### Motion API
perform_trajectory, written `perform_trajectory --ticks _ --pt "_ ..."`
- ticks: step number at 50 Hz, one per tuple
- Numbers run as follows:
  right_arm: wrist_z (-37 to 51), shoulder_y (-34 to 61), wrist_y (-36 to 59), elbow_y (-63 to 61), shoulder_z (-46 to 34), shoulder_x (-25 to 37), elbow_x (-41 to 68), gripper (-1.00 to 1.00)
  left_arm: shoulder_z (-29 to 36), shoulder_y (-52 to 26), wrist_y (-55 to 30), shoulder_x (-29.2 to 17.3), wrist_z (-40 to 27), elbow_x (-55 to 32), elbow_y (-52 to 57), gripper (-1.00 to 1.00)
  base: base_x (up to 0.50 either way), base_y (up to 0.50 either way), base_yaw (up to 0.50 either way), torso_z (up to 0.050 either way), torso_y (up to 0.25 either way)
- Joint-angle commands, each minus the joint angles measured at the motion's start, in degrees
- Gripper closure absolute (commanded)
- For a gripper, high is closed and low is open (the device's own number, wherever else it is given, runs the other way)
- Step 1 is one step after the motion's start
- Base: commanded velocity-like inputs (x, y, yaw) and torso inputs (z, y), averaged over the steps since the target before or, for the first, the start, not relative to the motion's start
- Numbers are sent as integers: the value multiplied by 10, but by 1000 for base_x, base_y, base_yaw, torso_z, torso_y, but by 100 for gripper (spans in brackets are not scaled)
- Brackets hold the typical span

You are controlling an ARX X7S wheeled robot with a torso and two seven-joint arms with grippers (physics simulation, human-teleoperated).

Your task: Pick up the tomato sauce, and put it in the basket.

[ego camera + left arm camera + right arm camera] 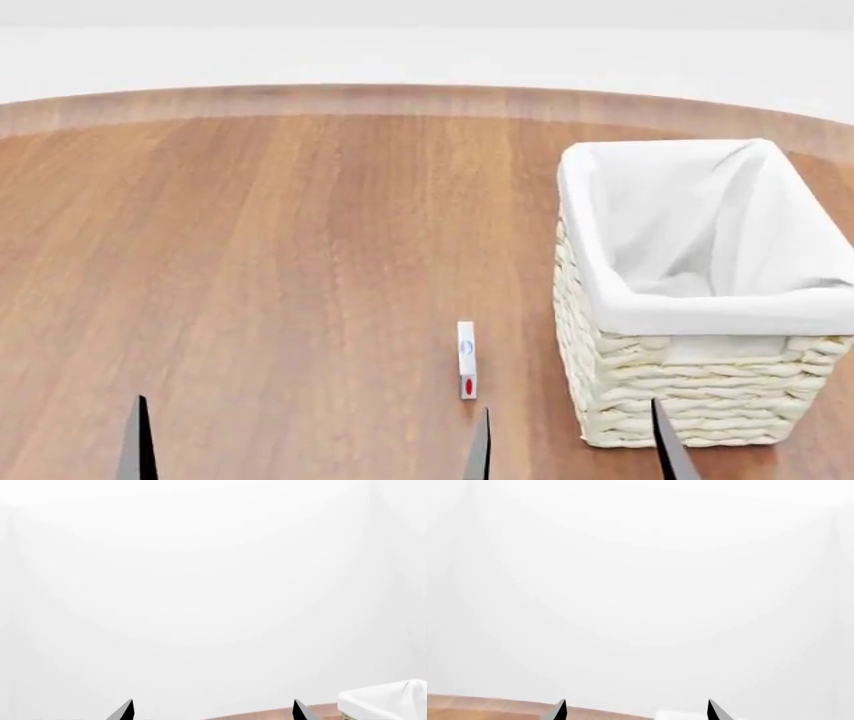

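Tomato sauce: position cannot be determined; I find no can in any of the three views.

Basket (694,400): stands on the wooden table (267,250), at my right front. White lining is folded over the rim. Interior shows cloth only.

White slim object with a red mark (466,360): on the table, near the basket's left side, not touching it.

My left gripper (212,712): fingertips spread apart, nothing between them; a basket corner shows beside one tip.

My right gripper (637,711): fingertips spread apart, nothing between them, above the table edge.
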Motion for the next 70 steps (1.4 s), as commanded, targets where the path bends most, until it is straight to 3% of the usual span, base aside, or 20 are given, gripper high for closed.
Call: perform_trajectory --ticks 1,15,49,70 --pt "4 8 -13 36 -6 -4 7 -100 1 -2 3 -4 -3 -5 -7 -100 0 0 0 0 0" --pt "10 30 -24 140 -16 -16 8 -100 8 -5 4 -6 -4 -6 -12 -100 0 0 0 0 0" --pt "-5 -45 -54 182 -69 -6 23 -100 10 -4 17 -16 -13 -18 -21 -100 0 0 0 0 0" --pt "34 -84 -61 241 -37 -7 50 -100 18 -11 23 -19 -13 -23 -32 -100 0 0 0 0 0"
